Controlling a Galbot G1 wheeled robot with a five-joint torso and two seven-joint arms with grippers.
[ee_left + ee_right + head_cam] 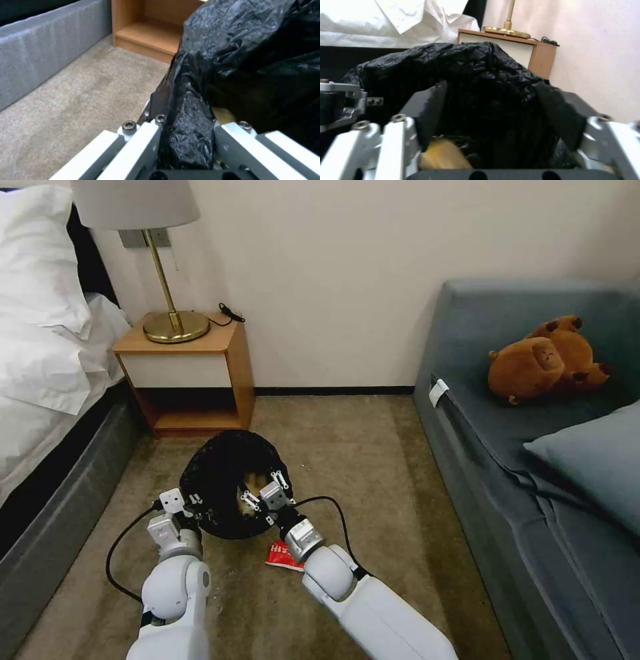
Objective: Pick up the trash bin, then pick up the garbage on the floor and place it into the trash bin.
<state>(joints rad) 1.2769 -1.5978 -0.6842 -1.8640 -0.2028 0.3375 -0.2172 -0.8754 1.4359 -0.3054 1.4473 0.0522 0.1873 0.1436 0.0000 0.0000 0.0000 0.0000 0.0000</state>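
In the head view the trash bin (227, 483) is over the carpet (347, 460) in front of the nightstand (187, 373), between the bed (47, 400) and the sofa (533, 447). The left gripper (189, 505) is at its near-left rim, and the right gripper (265, 495) reaches over the near-right rim, spread open above the mouth. A red-and-white packet (280, 555) lies on the carpet just beside the right arm. I judge the bin light and stiff, but its black liner is thin and slippery, so the rim is the safest place to hold; the packet is soft and will crush. There is open carpet toward the sofa, less toward the bed. In the left wrist view the left gripper (186, 140) is closed on the rim with the liner (246, 60) pinched between its fingers (140, 147); the nightstand's open shelf (150, 32) is near behind. In the right wrist view the right gripper (493, 117) is wide open over the bin's mouth, and a yellow-brown wrapper (443, 155) lies inside, near one finger (396, 142).
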